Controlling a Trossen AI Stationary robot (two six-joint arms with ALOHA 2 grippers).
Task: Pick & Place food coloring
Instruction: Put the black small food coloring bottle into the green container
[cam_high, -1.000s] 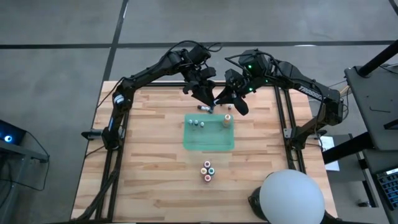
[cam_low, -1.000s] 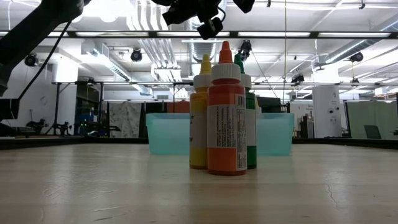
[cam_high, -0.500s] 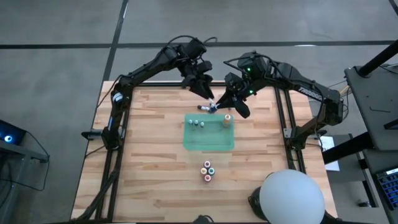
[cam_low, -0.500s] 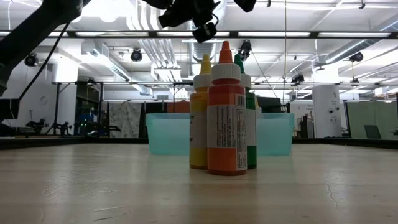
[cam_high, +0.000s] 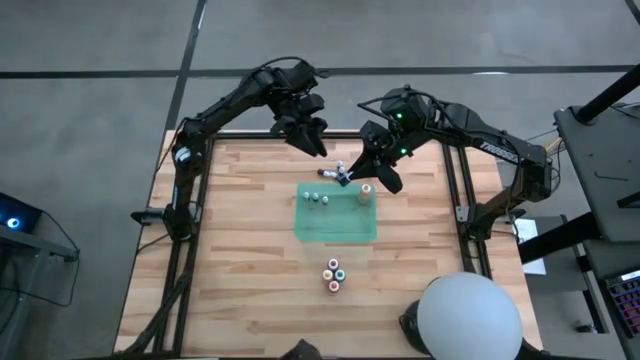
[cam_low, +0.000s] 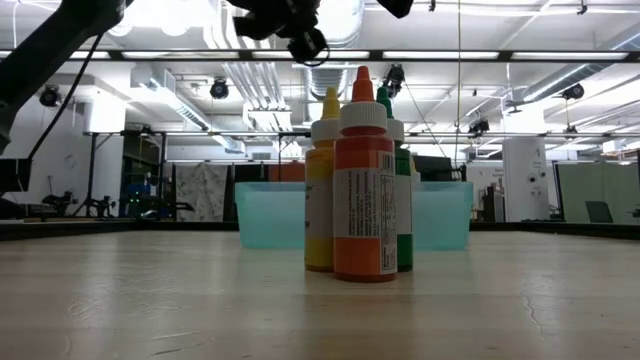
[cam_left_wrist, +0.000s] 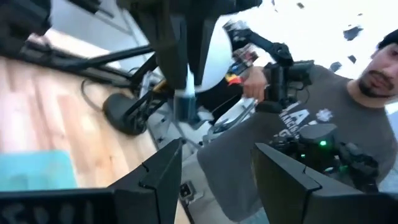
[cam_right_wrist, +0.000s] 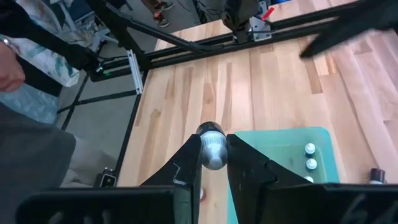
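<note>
The left gripper (cam_high: 312, 138) has pulled back since a second ago: it hung close over the far edge of the green tray (cam_high: 336, 228) beside the other arm, and now sits up by the table's far rim, well apart from it. In the low view its dark head (cam_low: 300, 40) has slid leftward along the top edge, where it is cut off. The right gripper (cam_high: 345, 176) has barely shifted, and the bottles have stayed where they were.

Hard to read from above is what the right gripper carries: only a small pale-and-blue speck shows at its tip, over the tray's far edge. The right wrist view settles it: a small pale-capped bottle (cam_right_wrist: 211, 149) is pinched between the two dark fingers (cam_right_wrist: 189, 165), jaws nearly together on it. The left jaws stand apart with nothing between them; beyond them the left wrist view shows a person (cam_left_wrist: 298, 124), blurred.

Three tiny white-capped bottles (cam_high: 317, 198) and a taller yellow-orange dropper bottle (cam_high: 366, 192) stand in the tray. A cluster of colour-topped bottles (cam_high: 334, 275) stands on the wood nearer the front; in the low view they hide most of the tray.
</note>
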